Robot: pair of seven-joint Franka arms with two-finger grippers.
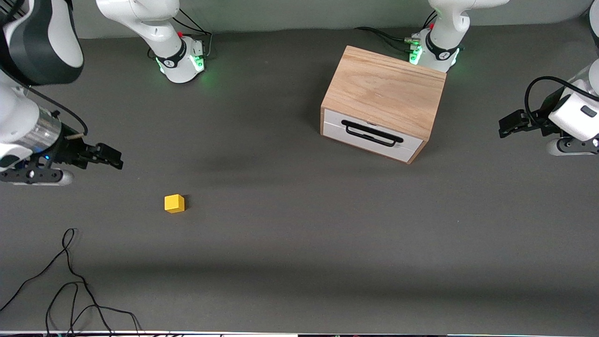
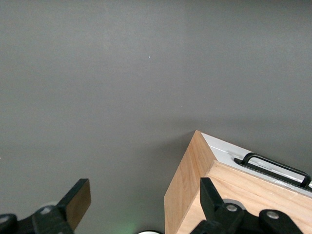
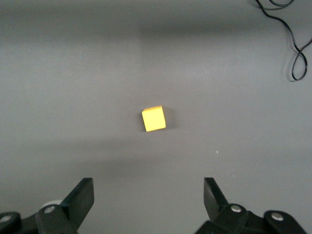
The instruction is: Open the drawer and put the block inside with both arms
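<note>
Both of your claws are spread wide and hold nothing. Your right gripper (image 1: 110, 158) hangs over bare bench at the right arm's end, and its wrist view shows the two fingers (image 3: 80, 197) far apart with the block in the open space past them. Your left gripper (image 1: 510, 124) hangs over the bench at the left arm's end, beside the cabinet and clear of it; in its wrist view the fingers (image 2: 78, 202) stand just as wide, with a corner of the cabinet showing between them.

Going down in size, you have the dark grey bench (image 1: 299, 262) first, then the two arms, whose bases stand along the bench's top edge. The left arm's base (image 1: 433, 49) sits just past the cabinet's back corner; the right arm's base (image 1: 180, 61) stands well apart from it along the same edge.

Next comes the cabinet (image 1: 386, 91), a light-wood box set at a slant toward the left arm's end and near the top edge. Its drawer (image 1: 374, 135) is shut, white front flush with the box and facing the front camera, and the black wire handle (image 1: 372, 133) lies across that front, untouched.

A loose black cable (image 1: 70, 285) curls at the bench's lower corner on the right arm's end.

Smallest is the block (image 1: 174, 203), a yellow cube resting on the bench toward the right arm's end, nearer the front camera than the cabinet and well apart from it.
</note>
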